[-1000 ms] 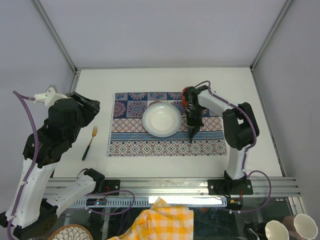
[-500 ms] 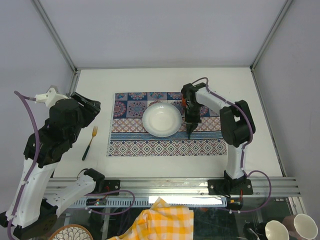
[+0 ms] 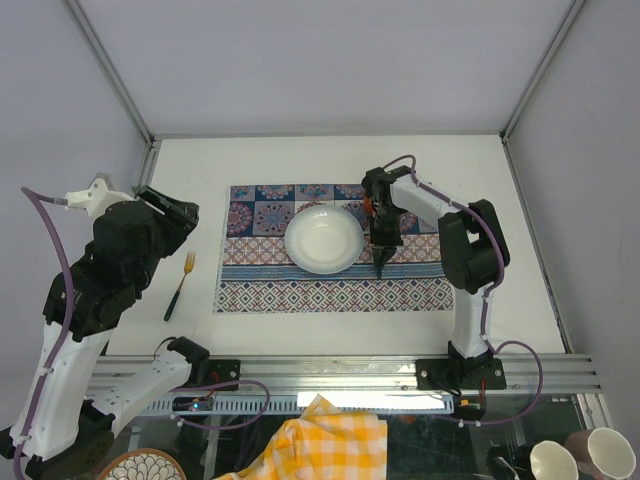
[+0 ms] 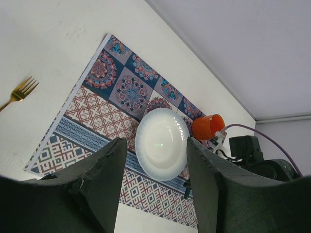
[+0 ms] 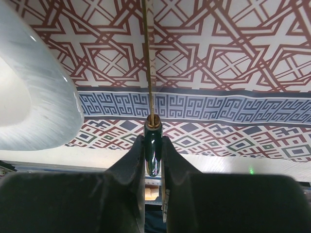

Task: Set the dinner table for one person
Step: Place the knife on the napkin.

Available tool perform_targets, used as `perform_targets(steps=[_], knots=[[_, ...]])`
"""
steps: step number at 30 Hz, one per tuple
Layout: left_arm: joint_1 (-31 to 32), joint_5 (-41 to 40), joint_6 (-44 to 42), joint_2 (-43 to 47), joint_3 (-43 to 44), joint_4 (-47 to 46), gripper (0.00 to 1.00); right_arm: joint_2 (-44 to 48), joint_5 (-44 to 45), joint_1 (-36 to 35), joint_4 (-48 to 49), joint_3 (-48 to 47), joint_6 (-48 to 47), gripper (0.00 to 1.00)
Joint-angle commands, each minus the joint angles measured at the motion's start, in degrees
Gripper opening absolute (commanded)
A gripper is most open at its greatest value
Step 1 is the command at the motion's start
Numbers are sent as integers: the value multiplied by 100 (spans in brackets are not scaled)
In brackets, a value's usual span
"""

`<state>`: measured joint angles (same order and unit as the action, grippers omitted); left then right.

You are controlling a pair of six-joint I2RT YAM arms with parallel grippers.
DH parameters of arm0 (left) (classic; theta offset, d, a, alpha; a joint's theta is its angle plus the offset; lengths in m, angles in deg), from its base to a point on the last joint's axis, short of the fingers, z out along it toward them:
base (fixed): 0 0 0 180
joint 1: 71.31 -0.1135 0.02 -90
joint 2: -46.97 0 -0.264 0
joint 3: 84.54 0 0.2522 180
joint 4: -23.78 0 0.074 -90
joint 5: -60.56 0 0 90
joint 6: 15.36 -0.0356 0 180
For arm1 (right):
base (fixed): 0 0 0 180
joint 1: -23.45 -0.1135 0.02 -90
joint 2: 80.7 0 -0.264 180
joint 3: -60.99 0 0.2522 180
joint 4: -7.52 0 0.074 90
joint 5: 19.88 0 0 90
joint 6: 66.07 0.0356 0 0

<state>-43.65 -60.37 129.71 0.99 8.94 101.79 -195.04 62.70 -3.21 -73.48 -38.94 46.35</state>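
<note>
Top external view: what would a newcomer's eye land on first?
The blue-and-purple patterned placemat in the middle of the white dinner table, with a white plate on it. Just right of the plate, the right gripper is shut on a dark-handled gold utensil, close over the mat. A gold fork lies on the bare table left of the mat, near the raised, open left gripper.
</note>
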Motion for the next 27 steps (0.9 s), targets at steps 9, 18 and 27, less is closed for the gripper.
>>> perform_targets(steps=[9, 18, 27], knots=[[-33, 67, 31, 38, -48, -194, 53, -34, 75, 48, 267, -65, 29, 0], [-33, 134, 70, 75, -176, -293, 53, 756, -13, 31, 351, 674, 118, 0], [-33, 229, 144, 52, -231, -343, 53, 914, -49, 29, 393, 721, 47, 0]])
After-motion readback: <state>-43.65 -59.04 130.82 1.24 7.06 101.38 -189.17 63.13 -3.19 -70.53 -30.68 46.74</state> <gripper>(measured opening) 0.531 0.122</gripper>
